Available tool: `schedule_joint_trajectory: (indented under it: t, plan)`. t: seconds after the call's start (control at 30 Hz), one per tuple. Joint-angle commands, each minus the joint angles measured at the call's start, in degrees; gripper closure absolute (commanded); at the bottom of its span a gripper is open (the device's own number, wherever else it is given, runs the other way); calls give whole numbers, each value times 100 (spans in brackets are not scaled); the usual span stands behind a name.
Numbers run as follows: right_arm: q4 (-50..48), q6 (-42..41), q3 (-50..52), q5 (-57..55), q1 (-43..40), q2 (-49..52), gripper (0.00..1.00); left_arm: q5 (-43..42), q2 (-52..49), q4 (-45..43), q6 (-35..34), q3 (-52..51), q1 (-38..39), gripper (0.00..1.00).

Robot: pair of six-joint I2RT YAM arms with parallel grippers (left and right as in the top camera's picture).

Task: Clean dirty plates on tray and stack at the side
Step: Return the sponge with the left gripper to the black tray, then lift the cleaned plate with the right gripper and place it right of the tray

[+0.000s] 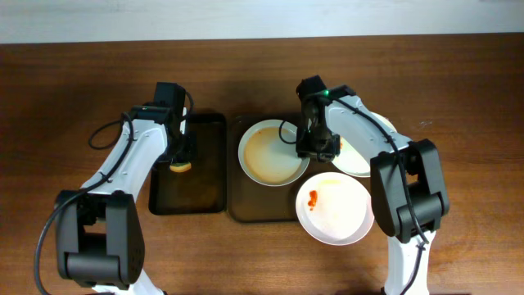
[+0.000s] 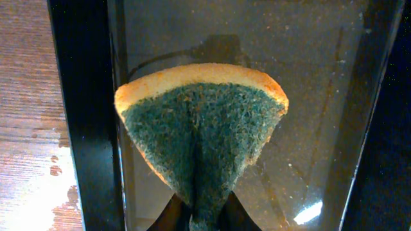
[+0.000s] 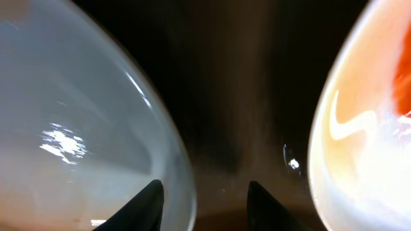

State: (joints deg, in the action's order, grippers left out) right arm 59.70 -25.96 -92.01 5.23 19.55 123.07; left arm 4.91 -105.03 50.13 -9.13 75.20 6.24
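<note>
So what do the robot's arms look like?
The left arm and right arm have white curved shells with chunky black joints and thin black cables looping out. The right arm has a tiny green light. Their fingertips are dark and pointed.

Overhead view comes in evenly lit and sharp, with soft shadows under the arms. Left wrist view: sponge [image 2: 202,138] crisp, white glare on the wood [image 2: 32,192]. Right wrist view is blurred; glints streak the pale plate [image 3: 70,128], and the stained plate [image 3: 366,147] is washed out.
</note>
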Motion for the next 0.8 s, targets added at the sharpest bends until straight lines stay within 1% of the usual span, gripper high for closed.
schedule_joint_trajectory:
  t: [0.0, 0.03, 0.07, 0.1, 0.13, 0.2, 0.27, 0.33, 0.4, 0.47, 0.53, 0.6, 0.7, 0.77]
  plan:
    - [-433, -46, 367, 11, 225, 11, 66, 46, 164, -20, -70, -33, -2, 93]
    - [-459, -46, 372, 11, 236, 11, 68, 46, 164, -20, -68, -33, -2, 93]
    - [-468, -46, 372, 11, 234, 11, 78, 46, 164, -17, -68, -35, -2, 93]
    - [-490, -46, 372, 11, 223, 11, 96, 46, 164, -17, -68, -33, -2, 93]
    - [-525, -44, 348, 13, 205, 9, 96, 46, 164, -17, -68, -33, -2, 92]
    - [-186, -9, -105, 13, 101, -26, 96, 48, 164, -22, -68, -33, -4, 92]
    - [496, 72, -835, -133, 68, -57, 96, 50, 164, -50, -68, -35, -2, 92]
    - [1126, 70, -1449, -728, 114, -57, 96, 48, 164, -81, -68, -33, -2, 92]
    - [1711, 70, -2035, -1064, 170, -57, 96, 48, 164, -94, -68, -33, -2, 91]
    - [2618, 63, -2975, -1858, 365, -57, 96, 48, 164, -103, -68, -35, -2, 90]
    - [3123, -111, -3530, -2566, 678, -57, 96, 46, 164, -127, -68, -35, -2, 90]
    - [3316, -365, -3689, -3563, 1200, -57, 96, 46, 164, -144, -68, -37, -2, 92]
    - [3764, -1294, -3674, -5521, 2085, -55, 96, 44, 133, -144, -68, -39, -2, 91]
    - [3764, -1541, -3650, -6081, 2490, -55, 96, 44, 109, -144, -70, -37, -2, 91]
